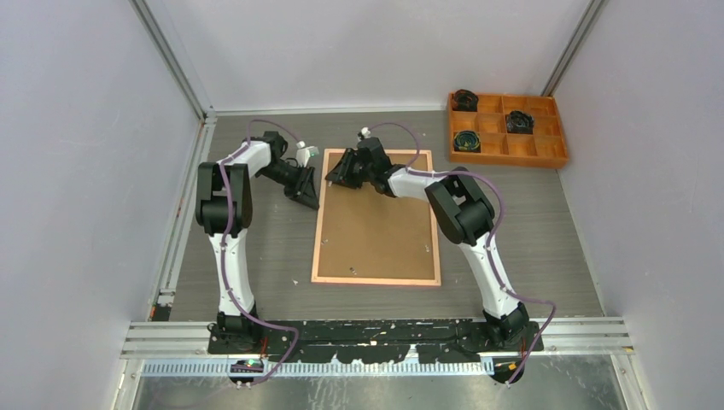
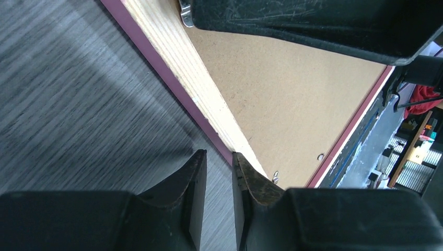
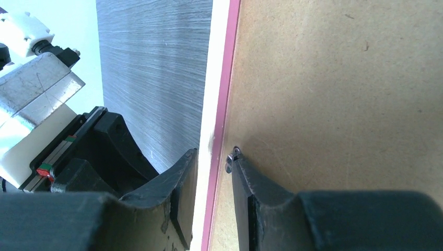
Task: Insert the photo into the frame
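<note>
The frame (image 1: 316, 256) lies face down in the middle of the table, its tan back rim and pink edge showing in the left wrist view (image 2: 172, 63). A plain brown backing board (image 1: 376, 226) fills it. The photo is hidden. My right gripper (image 1: 337, 177) is at the frame's far left corner. Its jaws stand slightly apart astride the rim (image 3: 222, 78), and one fingertip touches a small metal tab (image 3: 230, 159). My left gripper (image 1: 306, 198) hovers low just outside the frame's left edge, narrowly open and empty (image 2: 218, 157).
An orange compartment tray (image 1: 508, 128) with dark coiled items stands at the far right. Small metal tabs (image 2: 319, 156) sit along the backing board's edge. The two grippers are close together at the frame's far left corner. Walls enclose the table.
</note>
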Robot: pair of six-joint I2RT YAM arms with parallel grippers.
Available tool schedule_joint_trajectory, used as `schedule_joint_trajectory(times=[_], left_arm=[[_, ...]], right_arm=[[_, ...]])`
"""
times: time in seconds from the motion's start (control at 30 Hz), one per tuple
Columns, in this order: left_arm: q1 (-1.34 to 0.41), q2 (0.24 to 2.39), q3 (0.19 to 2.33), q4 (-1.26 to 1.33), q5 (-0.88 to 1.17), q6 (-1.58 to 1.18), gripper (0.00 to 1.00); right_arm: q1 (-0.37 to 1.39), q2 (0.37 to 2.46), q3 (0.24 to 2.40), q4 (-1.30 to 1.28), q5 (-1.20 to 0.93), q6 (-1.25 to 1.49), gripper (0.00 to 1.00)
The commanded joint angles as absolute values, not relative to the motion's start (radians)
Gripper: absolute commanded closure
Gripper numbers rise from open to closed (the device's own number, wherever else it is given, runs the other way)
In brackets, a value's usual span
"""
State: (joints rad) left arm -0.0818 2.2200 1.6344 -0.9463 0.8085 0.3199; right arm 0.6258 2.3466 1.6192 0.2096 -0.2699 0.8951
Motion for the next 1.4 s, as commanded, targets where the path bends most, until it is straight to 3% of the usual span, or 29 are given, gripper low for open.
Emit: schedule_joint_trajectory(times=[0.0,0.53,1.0,1.2,1.37], left_arm=[[-0.096,2.244,1.657,-0.910,0.746,0.338,0.75],[-0.101,2.243,1.655,-0.909,0.740,0.343,0.77],[-0.100,2.229,1.651,-0.913,0.735,0.353,0.78],[-0.101,2.216,1.659,-0.907,0.776,0.330,0.62],[-0.114,2.245,1.673,-0.908,0.756,0.318,0.61]], right_arm=[[0.627,2.381,1.655,0.213,-0.297,0.926,0.65],[0.631,2.414,1.681,0.236,-0.322,0.976,0.67],[0.598,2.277,1.537,0.258,-0.287,0.926,0.66],[0.603,2.310,1.555,0.255,-0.300,0.941,0.66],[0.616,2.321,1.574,0.241,-0.304,0.941,0.66]])
